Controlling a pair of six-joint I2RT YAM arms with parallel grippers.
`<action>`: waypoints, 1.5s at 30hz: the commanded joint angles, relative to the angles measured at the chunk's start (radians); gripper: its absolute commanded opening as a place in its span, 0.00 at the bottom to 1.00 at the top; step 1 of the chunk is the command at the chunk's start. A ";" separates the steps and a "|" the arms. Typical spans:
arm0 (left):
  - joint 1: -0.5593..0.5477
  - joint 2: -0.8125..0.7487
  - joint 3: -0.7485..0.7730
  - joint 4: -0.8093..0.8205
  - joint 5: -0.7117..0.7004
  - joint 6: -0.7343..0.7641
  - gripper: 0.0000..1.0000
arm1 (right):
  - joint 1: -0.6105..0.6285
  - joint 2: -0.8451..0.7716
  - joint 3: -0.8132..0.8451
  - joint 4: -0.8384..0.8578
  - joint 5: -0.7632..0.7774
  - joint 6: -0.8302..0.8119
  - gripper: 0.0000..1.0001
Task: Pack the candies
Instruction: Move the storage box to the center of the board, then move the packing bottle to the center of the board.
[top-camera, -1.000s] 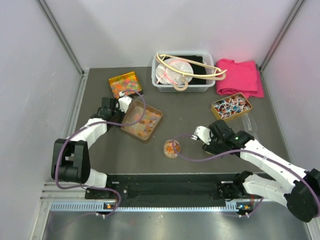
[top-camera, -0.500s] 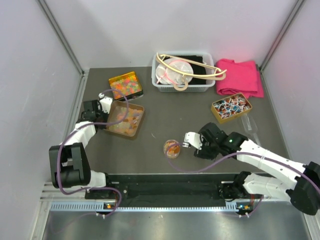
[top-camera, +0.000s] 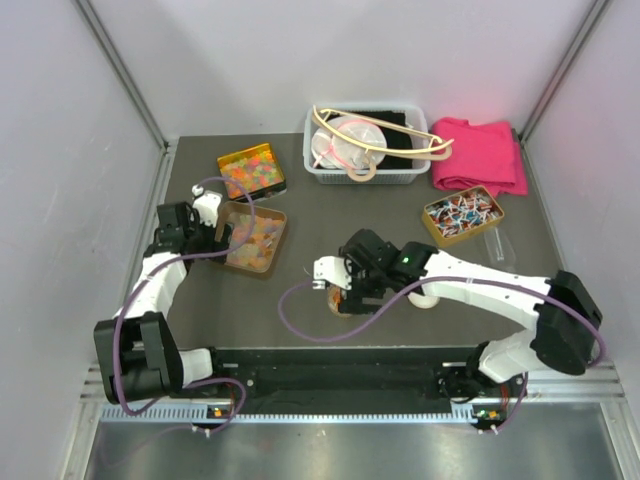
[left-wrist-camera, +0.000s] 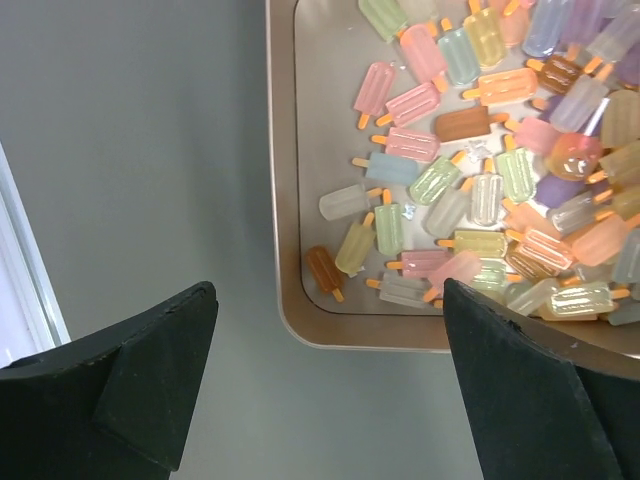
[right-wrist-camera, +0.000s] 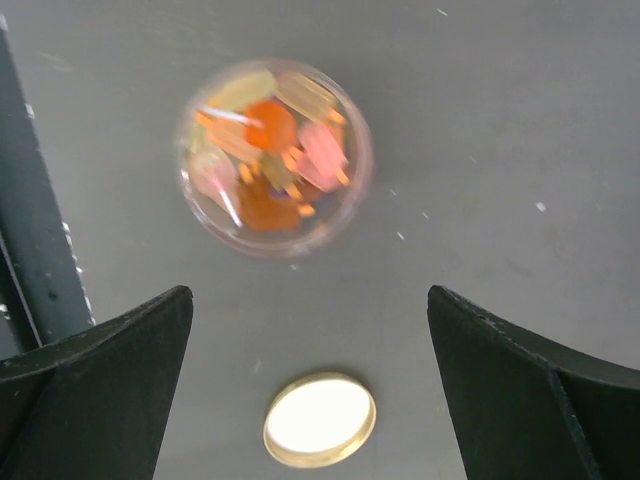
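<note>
The candies, small translucent popsicle shapes in mixed pastel colours, fill a brown tray. My left gripper hangs open over the tray's near corner with nothing between its fingers; in the top view the left gripper is at the tray's left edge. A small clear round jar holds several candies. My right gripper stands open just short of it, with a gold-rimmed lid lying flat on the table to its right. Seen from the top camera, the right gripper covers most of the jar.
A second tray of orange and mixed candies sits behind the first. A tray of wrapped sweets is at the right. At the back stand a white basket with hangers and a pink cloth.
The left gripper has opened and let go of the tray, which it had dragged to the left. The right arm has swung left over the jar and its jaws have opened wide.
</note>
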 joint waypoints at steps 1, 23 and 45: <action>0.003 -0.043 0.040 -0.019 0.046 -0.029 0.99 | 0.069 0.066 0.069 0.052 -0.035 0.010 0.99; 0.004 -0.045 0.028 0.009 0.080 -0.043 0.99 | 0.114 0.265 0.141 0.147 0.040 0.053 0.99; 0.001 -0.079 0.085 -0.014 0.167 -0.051 0.99 | -0.060 0.409 0.233 0.278 0.253 -0.088 0.99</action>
